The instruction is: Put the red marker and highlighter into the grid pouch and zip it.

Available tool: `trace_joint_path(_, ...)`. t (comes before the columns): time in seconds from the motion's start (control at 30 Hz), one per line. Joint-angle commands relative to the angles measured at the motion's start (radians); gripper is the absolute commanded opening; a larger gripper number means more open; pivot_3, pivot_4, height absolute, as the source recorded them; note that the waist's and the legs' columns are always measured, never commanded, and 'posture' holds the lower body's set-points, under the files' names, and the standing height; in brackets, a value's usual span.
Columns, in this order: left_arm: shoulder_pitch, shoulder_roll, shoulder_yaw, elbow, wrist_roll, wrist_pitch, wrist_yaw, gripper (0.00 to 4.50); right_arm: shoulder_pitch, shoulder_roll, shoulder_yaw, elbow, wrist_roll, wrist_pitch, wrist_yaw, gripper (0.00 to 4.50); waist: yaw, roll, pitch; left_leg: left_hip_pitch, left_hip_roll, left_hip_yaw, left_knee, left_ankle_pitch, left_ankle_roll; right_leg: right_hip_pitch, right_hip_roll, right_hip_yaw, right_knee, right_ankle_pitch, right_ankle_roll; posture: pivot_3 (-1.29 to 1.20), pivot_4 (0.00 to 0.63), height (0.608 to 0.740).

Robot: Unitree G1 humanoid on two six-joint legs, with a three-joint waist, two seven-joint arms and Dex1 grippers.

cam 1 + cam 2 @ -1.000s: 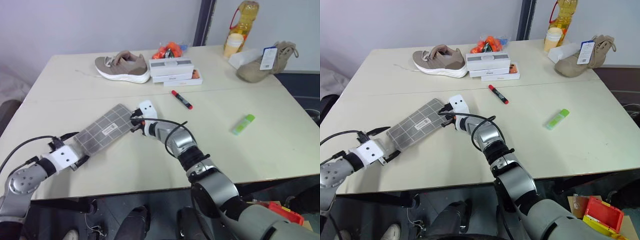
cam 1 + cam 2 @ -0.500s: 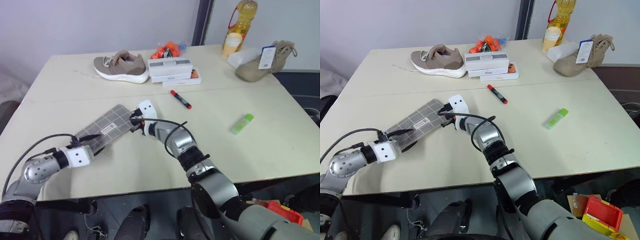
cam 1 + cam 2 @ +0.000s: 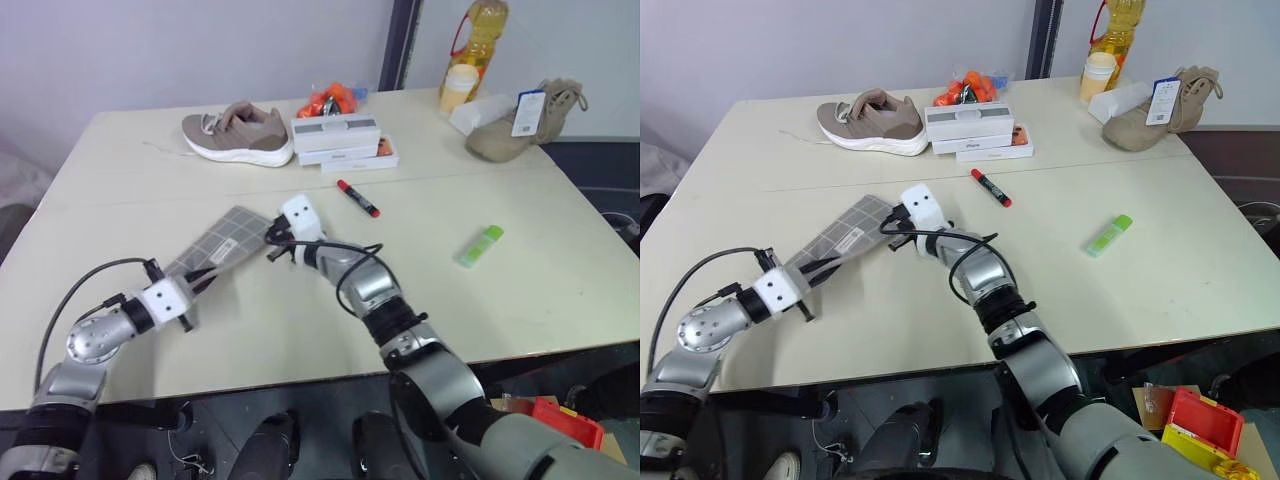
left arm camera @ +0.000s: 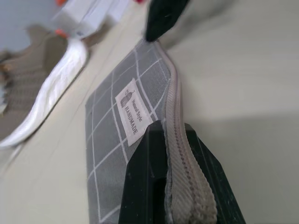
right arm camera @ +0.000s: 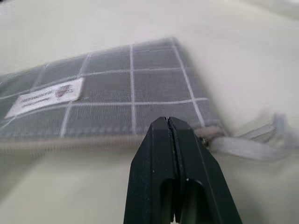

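lying tilted on the cream table (image 3: 520,300), the grid pouch (image 3: 222,245) has its near end raised off the surface while the far end sits near the table's middle; small white label (image 4: 132,114) faces up. left gripper (image 4: 169,154) is clamped on the pouch's zipper edge at the near end, both black fingers pressed against the ribbed zipper tape, holding that end lifted. right gripper (image 5: 169,128) sits at the pouch's far corner, jaws pressed together; in the right wrist view the tips lie just beside the pale zipper pull loop (image 5: 247,140), and i cannot tell whether anything is pinched between them. red marker (image 3: 359,198) lies bare on the table beyond the pouch, well apart from it, just in front of the stacked white boxes (image 3: 342,142). highlighter (image 3: 480,246) lies alone on the table's right side, well apart from marker and pouch. further back: tan sneaker (image 3: 238,131) left of the boxes, orange-red bundle (image 3: 333,101) behind them, oil bottle (image 3: 472,40) and a beige boot (image 3: 520,122) at the far right corner
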Motion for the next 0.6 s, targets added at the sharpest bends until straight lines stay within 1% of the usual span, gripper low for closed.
trace_joint_path(0.03,-0.001,-0.051,0.024,-0.176,-0.063,0.147,0.045,0.00,0.028,-0.092,-0.021,-0.211,0.035,0.023,0.094,1.40,0.000,0.000,0.000,0.000,0.000,0.000,0.001,0.000,0.000,0.000,0.000,0.000,0.000,0.000,0.000,0.00,0.150,0.740)
trace_joint_path(0.1,0.008,-0.080,0.012,-0.228,-0.052,0.187,0.058,0.00,0.066,-0.161,-0.005,-0.292,0.024,0.039,0.136,2.47,-0.002,-0.001,0.000,0.000,0.000,0.000,0.001,0.000,0.000,0.002,0.000,0.000,0.000,0.000,0.001,0.00,0.150,0.740)
trace_joint_path(0.13,0.014,-0.094,0.004,-0.249,-0.042,0.203,0.064,0.00,0.086,-0.192,0.005,-0.324,0.012,0.040,0.148,2.93,-0.003,-0.001,0.000,0.000,0.000,0.000,0.000,0.000,0.000,0.003,0.000,0.000,-0.001,0.000,0.000,0.00,0.150,0.740)
trace_joint_path(0.2,0.024,-0.120,-0.008,-0.282,-0.032,0.228,0.071,0.00,0.120,-0.243,0.024,-0.376,-0.008,0.042,0.170,4.08,-0.007,-0.001,0.000,0.000,0.001,0.001,-0.001,0.000,0.000,0.003,0.001,0.001,0.000,0.000,0.000,0.00,0.150,0.740)
trace_joint_path(0.23,0.028,-0.131,-0.014,-0.295,-0.030,0.236,0.073,0.00,0.136,-0.263,0.030,-0.397,-0.014,0.040,0.178,4.48,-0.007,-0.001,0.000,0.000,0.001,0.002,-0.001,0.000,0.000,0.002,0.001,0.002,0.000,0.000,0.000,0.00,0.150,0.740)
trace_joint_path(0.33,0.032,-0.167,-0.032,-0.323,-0.023,0.260,0.079,0.00,0.166,-0.313,0.037,-0.423,-0.038,0.046,0.180,4.48,-0.007,-0.001,0.000,0.000,0.001,0.003,-0.002,0.000,0.000,0.002,0.002,0.003,0.000,0.000,0.000,0.00,0.150,0.740)
trace_joint_path(0.4,0.031,-0.184,-0.047,-0.337,-0.015,0.267,0.074,0.00,0.178,-0.326,0.037,-0.432,-0.041,0.056,0.183,4.48,-0.003,-0.001,0.000,0.000,0.002,0.003,-0.001,0.000,0.000,0.002,0.002,0.003,0.000,0.000,0.000,0.00,0.150,0.740)
trace_joint_path(0.53,0.031,-0.201,-0.067,-0.343,-0.008,0.264,0.061,0.00,0.179,-0.316,0.034,-0.417,-0.041,0.069,0.164,4.48,0.000,-0.001,0.000,0.000,0.001,0.003,0.000,0.000,0.000,0.003,0.002,0.003,-0.001,0.000,0.000,0.00,0.150,0.740)
trace_joint_path(0.6,0.033,-0.204,-0.071,-0.344,-0.003,0.258,0.056,0.00,0.164,-0.295,0.024,-0.384,-0.031,0.089,0.147,4.48,0.000,-0.001,0.000,0.000,0.001,0.003,0.000,0.000,0.000,0.003,0.002,0.003,-0.001,0.000,0.000,0.00,0.150,0.740)
